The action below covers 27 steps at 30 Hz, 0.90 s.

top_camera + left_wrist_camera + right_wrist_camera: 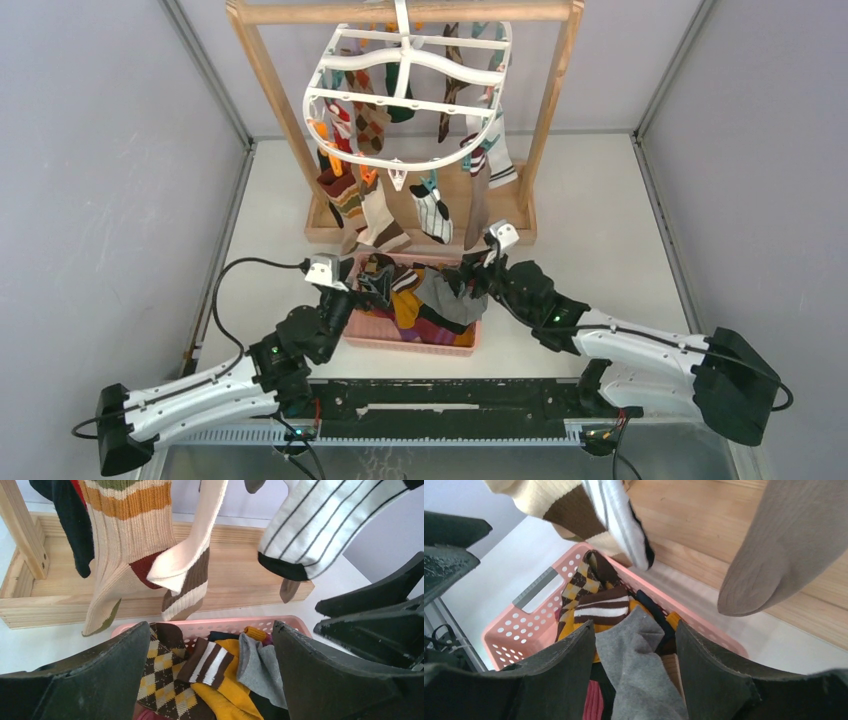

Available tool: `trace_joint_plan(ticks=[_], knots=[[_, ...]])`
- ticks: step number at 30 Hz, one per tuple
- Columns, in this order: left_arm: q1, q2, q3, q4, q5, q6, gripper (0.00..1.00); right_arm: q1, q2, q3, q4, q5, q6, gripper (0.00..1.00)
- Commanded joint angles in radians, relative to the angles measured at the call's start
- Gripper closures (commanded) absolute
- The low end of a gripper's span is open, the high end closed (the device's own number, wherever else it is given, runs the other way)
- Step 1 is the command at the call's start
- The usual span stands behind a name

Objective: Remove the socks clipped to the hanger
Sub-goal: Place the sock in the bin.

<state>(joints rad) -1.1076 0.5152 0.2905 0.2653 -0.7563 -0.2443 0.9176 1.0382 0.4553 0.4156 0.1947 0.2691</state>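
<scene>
The white oval hanger (405, 95) hangs from the wooden frame's top bar, with several socks (432, 212) still clipped and dangling. Below it a pink basket (400, 343) holds a pile of loose socks. My left gripper (372, 285) is open over the basket's left part; in the left wrist view (211, 627) an argyle sock (160, 675) and a brown-white striped one lie between its fingers. My right gripper (470, 278) is open over the right part; in the right wrist view (635, 625) a grey sock (634, 665) lies loose between its fingers.
The wooden stand's base (330, 232) sits just behind the basket (295, 622). Hanging socks come low: a beige striped one (125, 555), a white pinstriped one (325, 525) and a plain beige one (784, 550). Grey walls enclose the table on both sides.
</scene>
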Motion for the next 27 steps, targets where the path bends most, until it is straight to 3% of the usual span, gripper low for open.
trace_joint_plan(ticks=[1,11,14,17,19,27], knots=[[0.018,-0.002,-0.024,-0.007,0.003,-0.027,0.06,0.064,0.05,0.081,-0.08,0.099,-0.013,0.34],[0.02,0.056,-0.023,0.021,0.012,-0.028,0.06,0.238,0.151,0.218,-0.449,0.453,0.061,0.36],[0.021,0.058,-0.028,0.036,0.017,-0.029,0.06,0.26,0.209,0.266,-0.502,0.462,0.071,0.36],[0.021,0.074,-0.03,0.041,0.018,-0.032,0.07,0.268,0.295,0.32,-0.577,0.486,0.107,0.49],[0.022,0.08,-0.032,0.048,0.018,-0.033,0.07,0.268,0.351,0.341,-0.594,0.491,0.128,0.5],[0.021,0.085,-0.033,0.048,0.025,-0.036,0.07,0.265,0.459,0.338,-0.404,0.274,0.076,0.48]])
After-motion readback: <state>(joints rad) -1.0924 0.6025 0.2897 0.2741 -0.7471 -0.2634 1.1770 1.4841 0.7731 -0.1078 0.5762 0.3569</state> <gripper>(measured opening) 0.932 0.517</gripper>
